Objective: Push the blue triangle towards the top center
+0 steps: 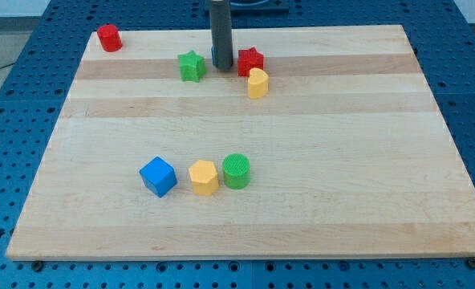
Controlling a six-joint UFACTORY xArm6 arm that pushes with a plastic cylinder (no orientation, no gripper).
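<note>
- Arm: only the end rod (221, 32) shows; the rest is cut off by the view's top edge.
- Rod: straight, dark grey, cylindrical. Stands near upright, entering at the view's top, a little left of centre.
- The rod's very top, at the view's edge: cannot make out whether it widens into another part there or what that would be.
- My tip (221, 69): lower end of the rod, blunt, down at the worktop surface in the top-centre zone.
- Whether my tip touches the surface or hangs just clear of it cannot be told.
- No tool fitted: the rod ends plain.
</note>
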